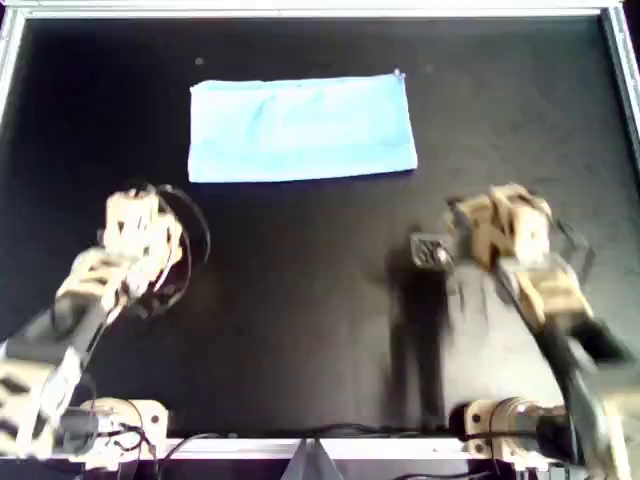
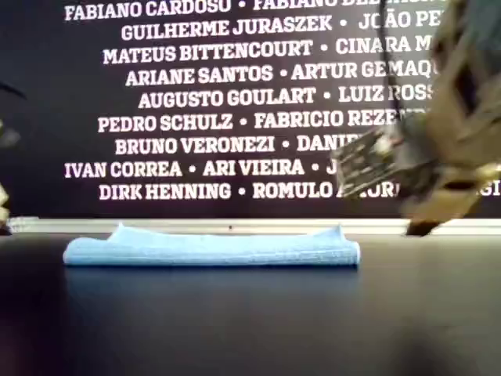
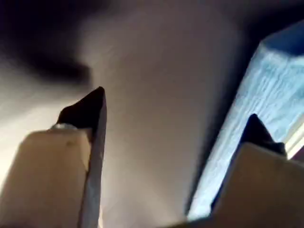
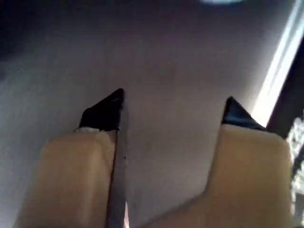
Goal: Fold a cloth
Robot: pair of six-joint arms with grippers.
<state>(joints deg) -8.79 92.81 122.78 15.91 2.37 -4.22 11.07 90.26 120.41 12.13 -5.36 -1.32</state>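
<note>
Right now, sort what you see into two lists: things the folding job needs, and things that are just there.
Needed for the job:
- the cloth, light blue, lying flat and already doubled over
- my first gripper, jaws apart, empty
- my second gripper, jaws apart, empty

Just there:
- the black table, bare apart from the cloth
- the wall of printed names behind it

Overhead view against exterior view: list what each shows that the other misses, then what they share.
Only the overhead view shows the cloth's full rectangular outline, both arms near the table's near edge, neither touching the cloth, and the metal rim around the table.

Only the exterior view shows the cloth's low layered edge lying flat, and the wall of white names behind.

Both show the blue cloth lying alone on the black table, and one blurred arm held away from it.
</note>
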